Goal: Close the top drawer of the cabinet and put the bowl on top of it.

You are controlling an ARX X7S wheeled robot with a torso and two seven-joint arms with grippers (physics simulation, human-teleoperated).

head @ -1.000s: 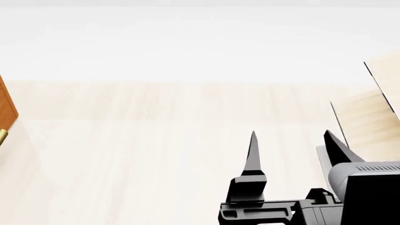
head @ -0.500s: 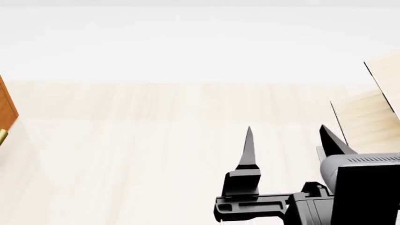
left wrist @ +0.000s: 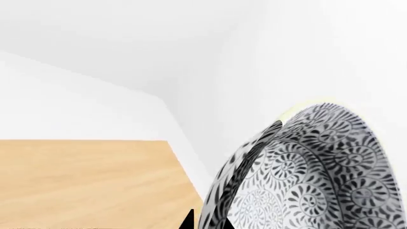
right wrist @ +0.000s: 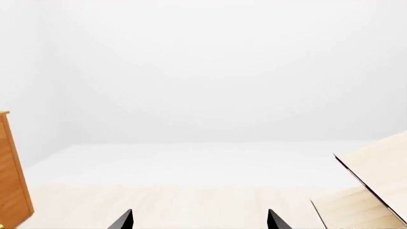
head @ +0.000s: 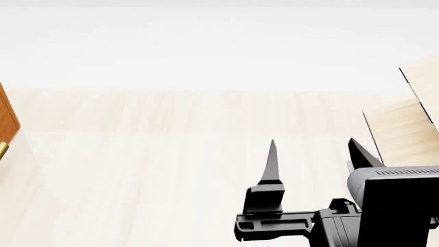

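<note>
Pale wood floor and blank white walls, the cabinet [head: 7,121] barely peeking in at the edge.

Well away from the cabinet, the right gripper [head: 312,154] hangs over bare floor with its fingers spread wide and nothing between them, seemingly waiting. The bowl [left wrist: 318,171] is lifted on edge close to the left wrist camera, above an orange-brown wooden surface [left wrist: 89,181] that may be the cabinet's top; a dark fingertip shows at its rim, so the left gripper probably clamps it, though I cannot tell for sure. The top drawer is out of sight.
</note>
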